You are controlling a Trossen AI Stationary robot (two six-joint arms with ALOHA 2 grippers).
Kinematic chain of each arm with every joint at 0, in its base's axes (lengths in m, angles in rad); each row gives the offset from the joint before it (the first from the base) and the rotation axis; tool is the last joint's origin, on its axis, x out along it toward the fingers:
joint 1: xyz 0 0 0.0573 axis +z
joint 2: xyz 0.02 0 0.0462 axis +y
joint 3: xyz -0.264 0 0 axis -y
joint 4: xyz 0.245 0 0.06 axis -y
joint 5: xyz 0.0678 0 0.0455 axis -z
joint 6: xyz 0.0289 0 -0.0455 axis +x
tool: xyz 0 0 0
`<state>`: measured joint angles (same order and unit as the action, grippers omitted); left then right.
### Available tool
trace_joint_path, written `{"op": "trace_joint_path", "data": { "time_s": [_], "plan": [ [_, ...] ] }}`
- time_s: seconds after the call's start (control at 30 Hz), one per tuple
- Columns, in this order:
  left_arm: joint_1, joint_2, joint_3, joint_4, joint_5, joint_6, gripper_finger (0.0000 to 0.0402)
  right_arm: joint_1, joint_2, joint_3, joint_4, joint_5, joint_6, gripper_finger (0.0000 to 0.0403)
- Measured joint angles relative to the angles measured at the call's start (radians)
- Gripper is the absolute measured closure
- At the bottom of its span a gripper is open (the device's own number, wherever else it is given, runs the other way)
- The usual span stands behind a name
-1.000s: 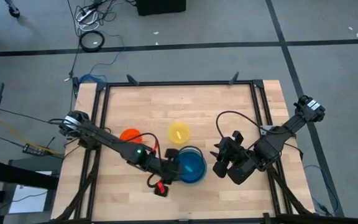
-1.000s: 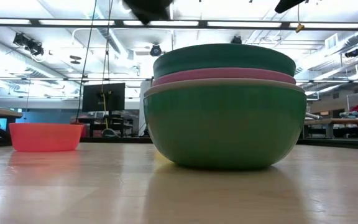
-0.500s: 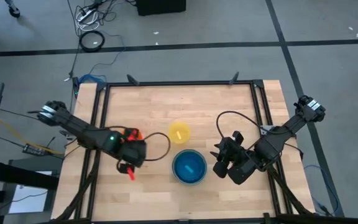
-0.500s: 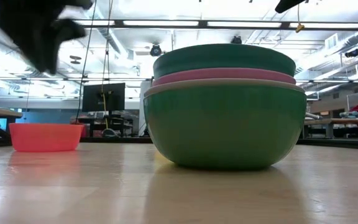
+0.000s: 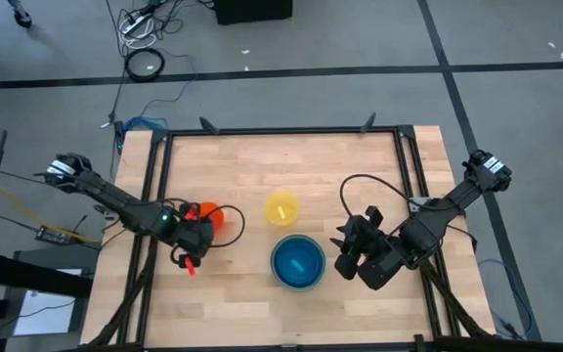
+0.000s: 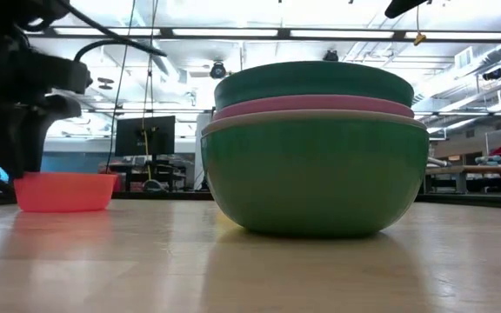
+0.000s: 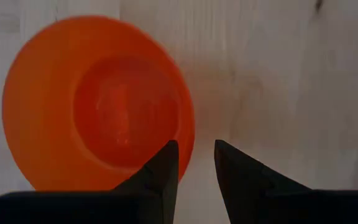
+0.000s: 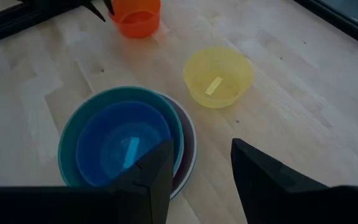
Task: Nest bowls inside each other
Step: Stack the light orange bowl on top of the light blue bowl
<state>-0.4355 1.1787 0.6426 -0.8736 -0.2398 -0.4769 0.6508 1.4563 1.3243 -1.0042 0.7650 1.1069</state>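
The orange bowl (image 7: 98, 102) stands upright on the wooden table at the left (image 5: 210, 215) (image 6: 63, 191). My left gripper (image 7: 194, 149) (image 5: 199, 231) hangs over it, pointing down and open. One finger is above the bowl's inside and the other outside its rim. The yellow bowl (image 5: 281, 207) (image 8: 218, 76) stands alone at the middle. Nearer the front sits the green bowl (image 6: 316, 174) with pink, teal and light blue bowls (image 5: 296, 262) (image 8: 126, 143) nested in it. My right gripper (image 8: 201, 152) (image 5: 345, 256) waits open to the stack's right, above the table.
A black frame rail (image 5: 281, 130) runs round the table's edges. Bare wood lies along the far side (image 5: 291, 161) and at the near left (image 5: 203, 303). A black cable (image 5: 355, 186) loops over the table by the right arm.
My left gripper has gone from the left edge of the bowl stack toward the table's left, over to the orange bowl. It has sunk and tipped to point steeply down. The bowls have stayed where they were.
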Motion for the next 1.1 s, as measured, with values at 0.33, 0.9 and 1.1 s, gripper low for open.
{"op": "trace_joint_path", "data": {
  "time_s": [0.33,0.9,1.1],
  "plan": [
    [0.004,-0.001,-0.058,0.085,-0.006,-0.003,0.0309,-0.004,0.0,0.0,0.0,0.0,0.0,0.0253],
    [0.001,0.035,0.309,0.392,-0.161,0.253,0.0398,-0.01,0.0,0.0,-0.035,0.073,0.044,0.0253],
    [-0.012,0.203,0.514,0.486,-0.145,0.427,0.0398,-0.009,0.0,0.0,-0.132,0.118,0.142,0.0253]
  ]
}}
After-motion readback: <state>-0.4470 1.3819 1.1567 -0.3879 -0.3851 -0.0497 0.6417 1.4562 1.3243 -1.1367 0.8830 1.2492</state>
